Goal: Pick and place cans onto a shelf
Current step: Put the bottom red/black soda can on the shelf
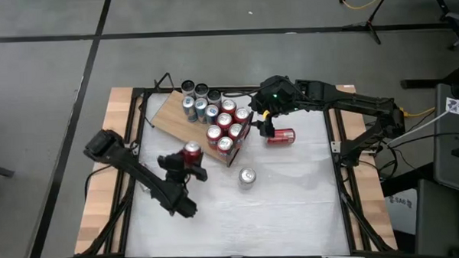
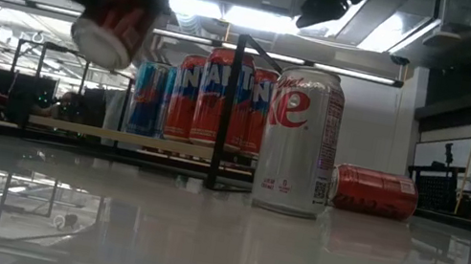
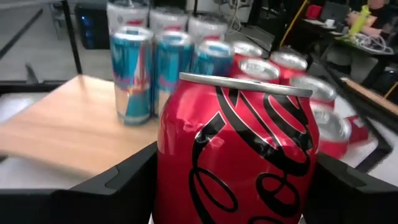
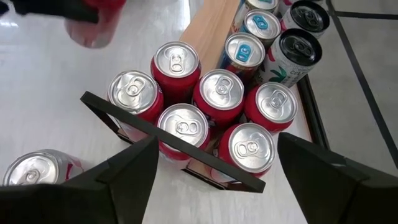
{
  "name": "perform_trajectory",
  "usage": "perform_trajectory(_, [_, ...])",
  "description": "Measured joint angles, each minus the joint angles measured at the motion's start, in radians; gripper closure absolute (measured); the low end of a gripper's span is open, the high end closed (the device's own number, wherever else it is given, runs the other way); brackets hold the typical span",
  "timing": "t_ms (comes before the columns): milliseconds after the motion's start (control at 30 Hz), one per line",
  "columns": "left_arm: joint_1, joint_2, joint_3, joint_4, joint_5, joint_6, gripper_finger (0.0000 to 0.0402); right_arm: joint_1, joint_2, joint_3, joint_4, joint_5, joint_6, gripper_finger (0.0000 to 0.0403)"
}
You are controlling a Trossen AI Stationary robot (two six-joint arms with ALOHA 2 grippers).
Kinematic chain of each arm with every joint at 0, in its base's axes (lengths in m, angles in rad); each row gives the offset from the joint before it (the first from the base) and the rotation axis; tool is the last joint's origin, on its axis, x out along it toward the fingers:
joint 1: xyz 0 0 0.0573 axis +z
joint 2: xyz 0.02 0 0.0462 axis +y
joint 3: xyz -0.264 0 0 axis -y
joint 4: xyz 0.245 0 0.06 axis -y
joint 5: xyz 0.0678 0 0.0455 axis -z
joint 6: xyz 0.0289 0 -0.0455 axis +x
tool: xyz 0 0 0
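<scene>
Left pincer [image 1: 191, 162] grips red can [image 3: 236, 155] (low view: airborne).

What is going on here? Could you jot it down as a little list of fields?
left gripper: holds a red can above the table, near the shelf
right gripper: open, empty, over the shelf's framed end
shelf: wooden board, cans grouped at the framed end
silver can: upright on the white table
fallen can: red, on its side beside the shelf
</scene>
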Motion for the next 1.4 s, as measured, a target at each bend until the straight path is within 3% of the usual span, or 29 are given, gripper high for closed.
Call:
perform_trajectory(200, [0.039, -0.142, -0.008, 0.002, -0.050, 0.228, 0.0114, 0.000, 0.000, 0.000, 0.015, 0.000, 0.000, 0.0084])
perform_trajectory(367, [0.078, -0.247, -0.045, 0.003, -0.154, 0.359, 0.0114, 0.000, 0.000, 0.000, 0.018, 0.000, 0.000, 0.0084])
perform_trajectory(700, [0.121, -0.344, -0.307, 0.078, -0.324, 0.248, 0.0114, -0.001, 0.000, 0.000, 0.109, 0.000, 0.000, 0.0084])
perform_trajectory(1033, [0.218, -0.343, -0.532, 0.500, -0.345, 0.393, 0.0114, -0.001, 0.080, 0.000, 0.331, -0.089, 0.000, 0.0084])
perform_trajectory(1400, [0.303, -0.343, -0.579, 0.893, -0.344, 0.703, 0.0114, -0.001, 0.117, 0.000, 0.469, -0.088, -0.035, 0.0084])
